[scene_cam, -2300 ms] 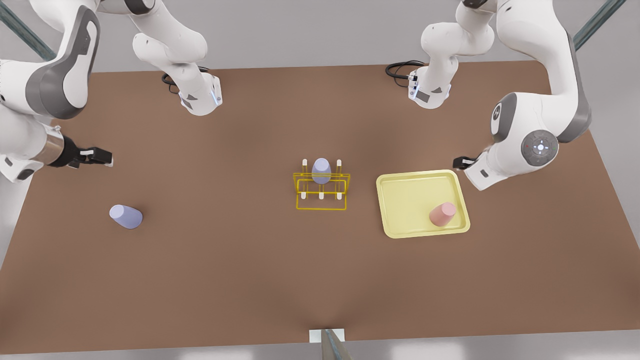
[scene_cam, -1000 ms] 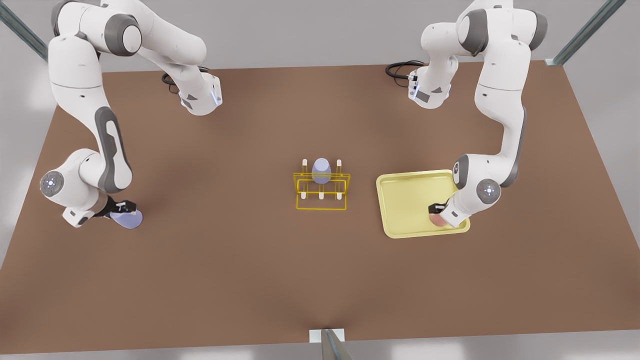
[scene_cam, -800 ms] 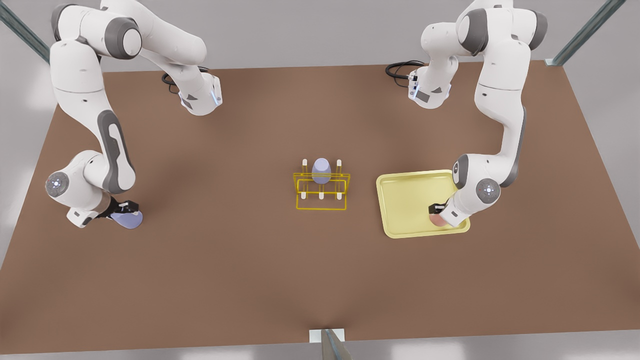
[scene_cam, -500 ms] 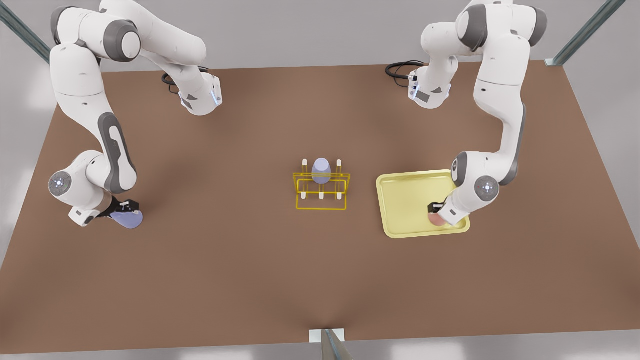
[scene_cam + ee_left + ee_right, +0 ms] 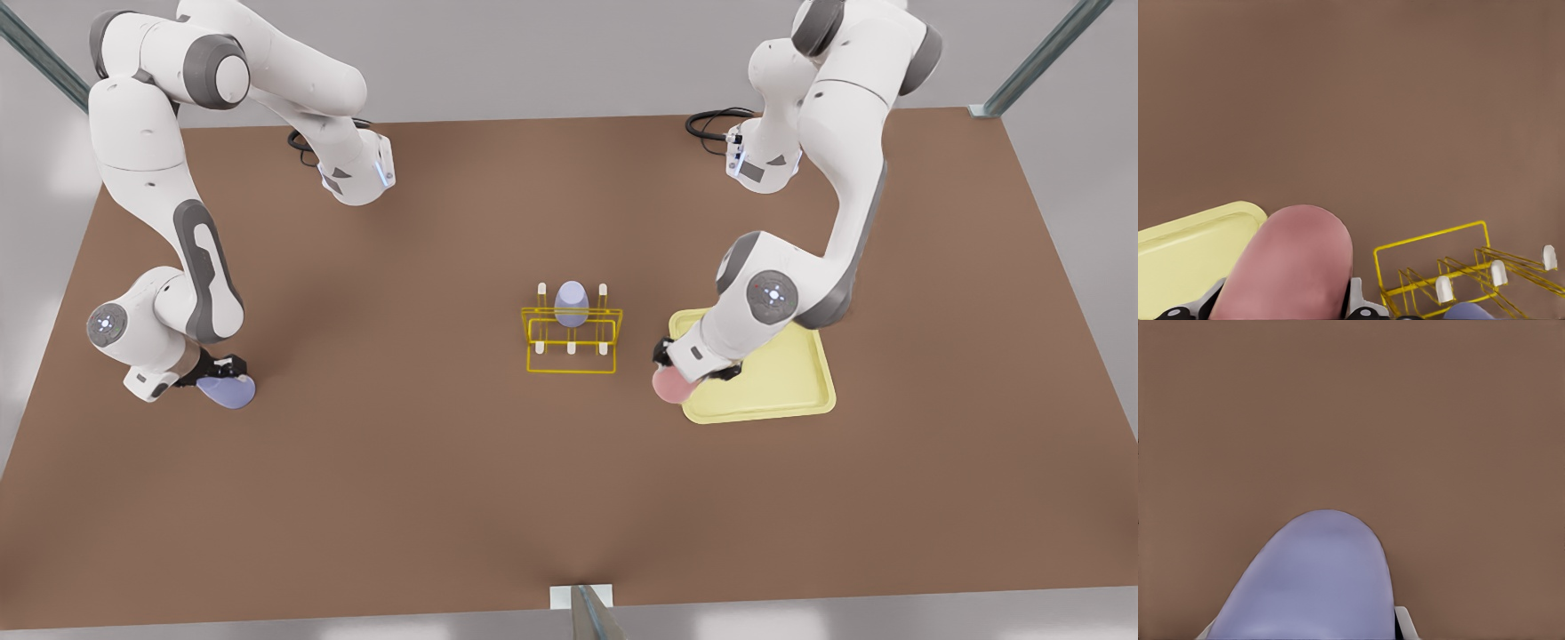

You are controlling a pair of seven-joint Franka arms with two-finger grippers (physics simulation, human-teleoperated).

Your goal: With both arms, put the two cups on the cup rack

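- Brown covers the table point(image 5: 462, 462), the largest surface, with both arm bases at its far edge.
- White with grey panels, the left arm point(image 5: 827, 178) reaches from the far side on the front view's right down toward the tray's left edge; the right arm point(image 5: 160, 204) bends down on the front view's left.
- Pale yellow, the square tray point(image 5: 782, 382) lies right of the rack in the front view, near it.
- Bright yellow wire forms the cup rack point(image 5: 571, 342) at the table's middle, its white-tipped pegs upright; a third lavender tumbler point(image 5: 571, 302) sits over a far peg.
- Salmon pink, one cup point(image 5: 669, 386) is clamped in the left gripper point(image 5: 685, 372), a finger pressed to each side in the left wrist view point(image 5: 1288, 267). It sits at the tray's left edge, between tray and rack.
- Lavender-blue, the other cup point(image 5: 228, 390) lies at the table's left, well apart from the rack. The right gripper point(image 5: 213, 373) is at it, its fingers flanking the cup point(image 5: 1311, 587) in the right wrist view; I cannot tell whether they grip.
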